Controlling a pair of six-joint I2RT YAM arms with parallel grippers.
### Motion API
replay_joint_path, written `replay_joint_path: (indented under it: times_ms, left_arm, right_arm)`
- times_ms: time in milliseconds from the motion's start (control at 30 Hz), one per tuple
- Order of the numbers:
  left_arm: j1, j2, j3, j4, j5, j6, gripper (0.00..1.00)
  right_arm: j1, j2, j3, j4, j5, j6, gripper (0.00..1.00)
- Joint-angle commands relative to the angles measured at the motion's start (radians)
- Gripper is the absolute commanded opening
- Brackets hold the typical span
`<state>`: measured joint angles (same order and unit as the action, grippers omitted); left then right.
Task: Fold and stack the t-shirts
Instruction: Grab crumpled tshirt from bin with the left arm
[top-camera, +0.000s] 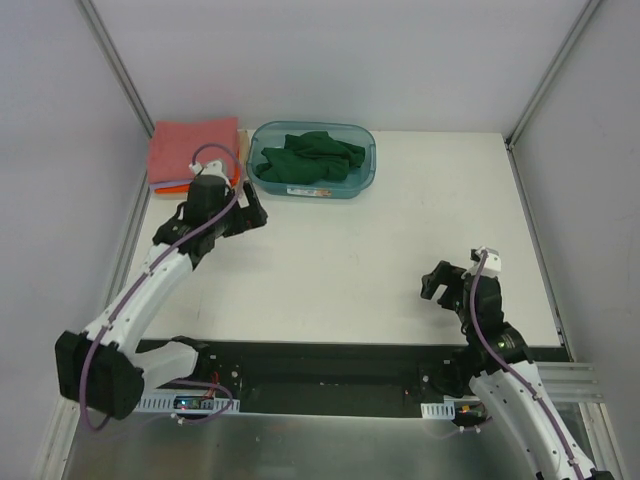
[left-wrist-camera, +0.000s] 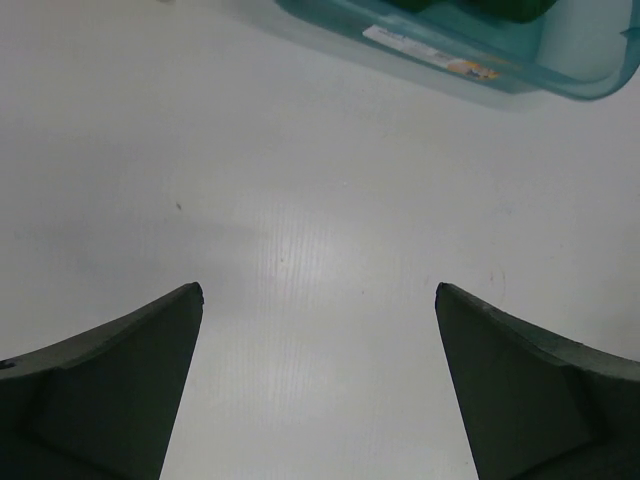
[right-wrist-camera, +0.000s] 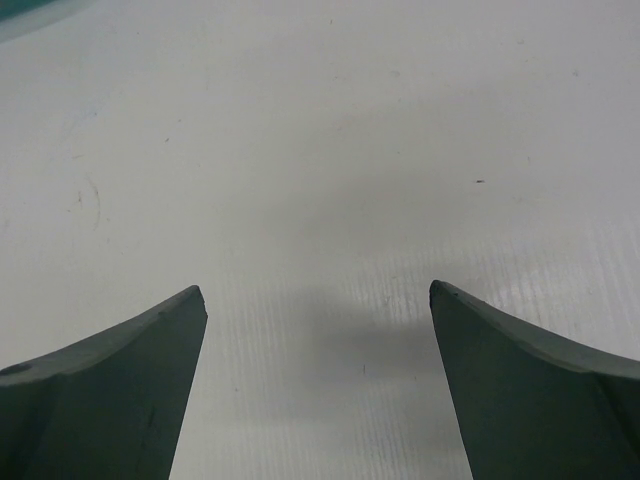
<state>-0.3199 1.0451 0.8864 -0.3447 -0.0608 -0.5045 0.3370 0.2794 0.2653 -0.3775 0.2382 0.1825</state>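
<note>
A crumpled dark green t-shirt (top-camera: 310, 157) lies inside the translucent teal bin (top-camera: 364, 178) at the back of the table. A folded salmon-pink t-shirt (top-camera: 190, 145) tops a stack at the back left, with an orange edge (top-camera: 172, 186) showing beneath; a lavender layer is visible between them. My left gripper (top-camera: 250, 213) is open and empty over the bare table, just in front of the stack and left of the bin; its view (left-wrist-camera: 318, 290) shows the bin's front wall (left-wrist-camera: 450, 60) ahead. My right gripper (top-camera: 434, 281) is open and empty above the table at the front right (right-wrist-camera: 316, 288).
The white table (top-camera: 380, 250) is enclosed by grey walls with metal frame posts (top-camera: 115, 60) at the back corners. A black rail (top-camera: 320, 370) runs along the near edge between the arm bases.
</note>
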Motion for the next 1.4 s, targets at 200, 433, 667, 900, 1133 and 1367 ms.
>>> replay_joint_path:
  times_ms: [200,433,667,900,1133,1367]
  left_arm:
    - [0.031,0.686,0.644,0.058,0.163,0.154,0.99]
    - [0.033,1.165,1.236,-0.083,0.040,0.219,0.99]
    - [0.035,1.431,1.483,-0.094,-0.028,0.134,0.99]
    - [0.038,1.561,1.560,-0.085,0.053,-0.051,0.96]
    - [0.041,1.642,1.597,-0.005,0.206,-0.170,0.39]
    - [0.044,1.483,1.600,0.098,0.298,-0.180,0.00]
  right_arm:
    - [-0.004,0.055,0.071,0.072,-0.039,0.032,0.96]
    - [-0.003,0.095,0.068,0.089,-0.040,0.031,0.96]
    - [-0.004,0.112,0.061,0.104,-0.050,0.034,0.96]
    - [-0.004,0.100,0.043,0.137,-0.079,0.018,0.96]
    - [-0.006,0.037,0.032,0.118,-0.068,0.017,0.96]
    - [-0.004,0.007,0.020,0.100,-0.048,0.011,0.96]
